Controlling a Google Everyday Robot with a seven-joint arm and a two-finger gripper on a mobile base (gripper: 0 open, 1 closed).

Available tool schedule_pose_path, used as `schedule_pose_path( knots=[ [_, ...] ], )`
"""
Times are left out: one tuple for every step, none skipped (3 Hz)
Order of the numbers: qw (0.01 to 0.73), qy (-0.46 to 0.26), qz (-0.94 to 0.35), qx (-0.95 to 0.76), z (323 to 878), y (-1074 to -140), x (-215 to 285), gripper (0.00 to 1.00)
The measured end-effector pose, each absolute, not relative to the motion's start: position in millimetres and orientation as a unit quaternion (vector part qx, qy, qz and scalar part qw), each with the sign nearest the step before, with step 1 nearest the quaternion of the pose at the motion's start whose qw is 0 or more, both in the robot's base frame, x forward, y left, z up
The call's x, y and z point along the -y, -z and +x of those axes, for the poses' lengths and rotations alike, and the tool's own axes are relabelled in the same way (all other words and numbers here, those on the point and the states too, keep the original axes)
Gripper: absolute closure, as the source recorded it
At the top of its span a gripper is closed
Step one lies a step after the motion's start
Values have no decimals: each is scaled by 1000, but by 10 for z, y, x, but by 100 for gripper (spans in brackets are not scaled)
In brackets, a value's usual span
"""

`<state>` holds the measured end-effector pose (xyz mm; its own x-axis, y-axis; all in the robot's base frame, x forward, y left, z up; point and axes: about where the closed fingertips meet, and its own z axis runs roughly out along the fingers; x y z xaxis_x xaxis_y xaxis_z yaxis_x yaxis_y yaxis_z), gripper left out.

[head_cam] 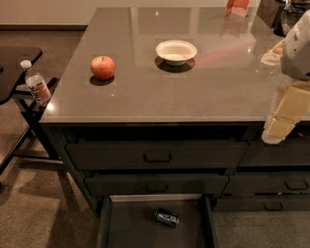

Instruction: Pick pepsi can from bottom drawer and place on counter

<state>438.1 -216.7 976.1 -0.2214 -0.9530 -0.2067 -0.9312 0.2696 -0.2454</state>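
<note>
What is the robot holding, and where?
Nothing visible. The gripper hangs at the right front of the glossy grey counter; the small dark blue pepsi can lies in the dark grey bottom drawer.

We see the counter [193, 92], glossy and grey-brown. An apple [102, 67] sits on it at nine o'clock from its middle. A white bowl [176, 51] stands close to the middle, a little toward twelve. At one o'clock, on the far edge, is an orange-pink item [237, 7] we cannot identify. At three o'clock is one of the gripper's fingers, partly hidden. The gripper [276, 130] hangs at four o'clock, by the counter's near right edge. Below, the bottom drawer [131, 227] is open, and the pepsi can [167, 217] lies on its side on the bare floor, toward one o'clock.
</note>
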Motion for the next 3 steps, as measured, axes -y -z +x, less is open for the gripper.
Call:
schedule_pose_path(
  knots=[
    [164, 35, -605, -778, 4378, -9757, 2160, 0],
    [166, 20, -610, -775, 4325, -9485, 2081, 0],
    [157, -16, -614, -773, 4209, -8882, 2010, 0]
  ],
)
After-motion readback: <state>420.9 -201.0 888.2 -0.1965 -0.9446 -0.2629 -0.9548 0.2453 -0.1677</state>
